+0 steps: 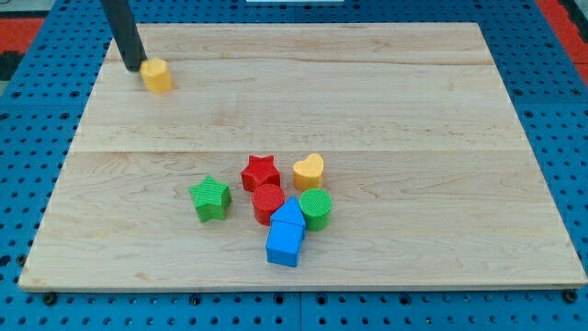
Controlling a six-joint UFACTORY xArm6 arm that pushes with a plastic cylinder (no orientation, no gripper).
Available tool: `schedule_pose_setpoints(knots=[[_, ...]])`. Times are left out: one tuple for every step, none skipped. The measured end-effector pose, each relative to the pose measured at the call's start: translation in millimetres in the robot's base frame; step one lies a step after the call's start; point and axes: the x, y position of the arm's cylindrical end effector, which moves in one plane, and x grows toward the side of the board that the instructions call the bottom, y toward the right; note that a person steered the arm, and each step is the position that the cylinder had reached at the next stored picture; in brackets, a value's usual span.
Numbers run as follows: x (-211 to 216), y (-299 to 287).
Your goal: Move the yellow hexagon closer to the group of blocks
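The yellow hexagon sits alone near the board's upper left corner. My tip is just to its left, touching or nearly touching it. The group lies below the board's middle: a red star, a yellow heart, a red cylinder, a green cylinder, a green star and two blue blocks stacked toward the view's bottom.
The wooden board lies on a blue pegboard table. The board's left edge runs close to the yellow hexagon.
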Motion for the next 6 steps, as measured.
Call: schedule_pose_setpoints(knots=[[58,67],[17,32],[22,67],[78,135],[73,145],[78,172]])
